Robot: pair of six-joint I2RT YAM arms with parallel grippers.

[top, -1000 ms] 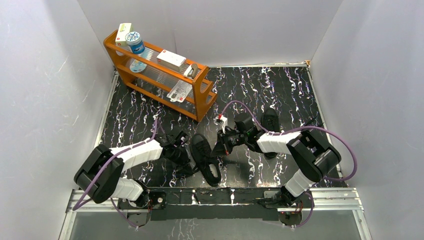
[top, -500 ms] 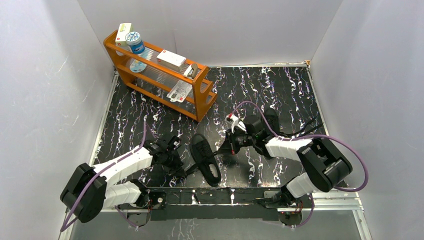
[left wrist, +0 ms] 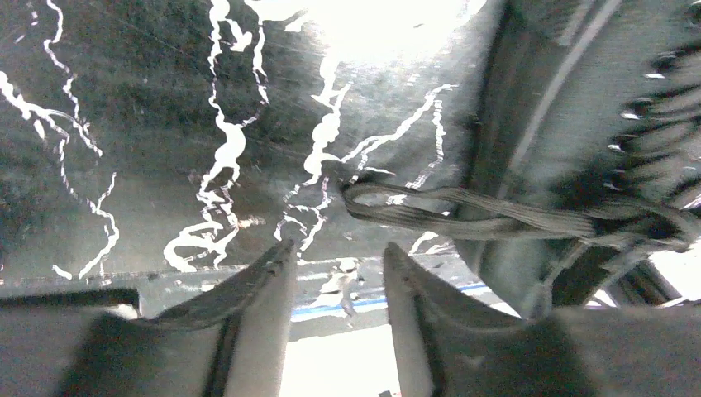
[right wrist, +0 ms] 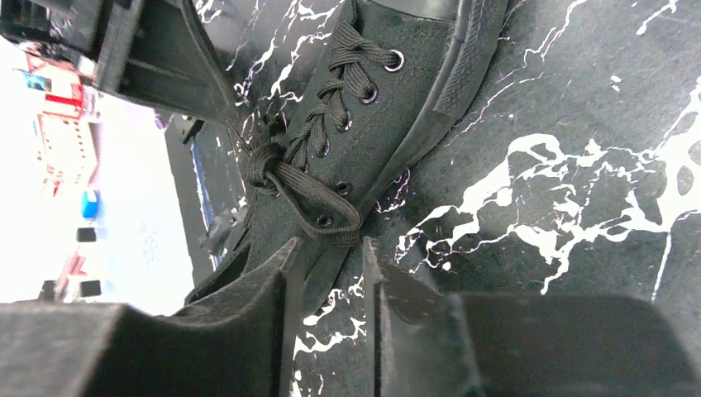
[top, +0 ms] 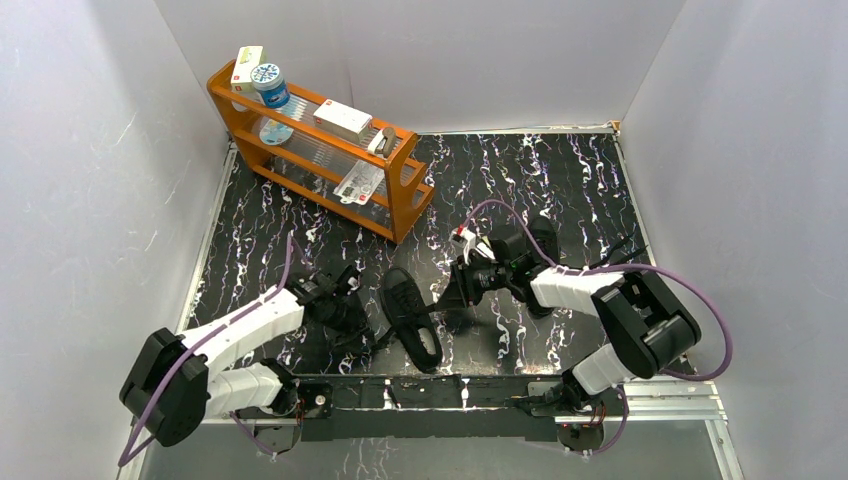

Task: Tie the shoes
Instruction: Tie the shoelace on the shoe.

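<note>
left gripper [top: 362, 320], lower left of centre: fingers now apart after being closed, lace loop [left wrist: 496, 219] lying free beyond them | shoe [top: 412, 318], lower centre: laces knotted, unmoved | right gripper [top: 447, 298], just right of it: fingers now parted, holding nothing | second shoe [top: 543, 238]: behind right arm

A black sneaker [top: 412, 317] lies on the marbled table [top: 560, 180] between the left gripper [top: 360, 318] and right gripper [top: 448, 297], with an orange rack [top: 405, 205] at far left.
</note>
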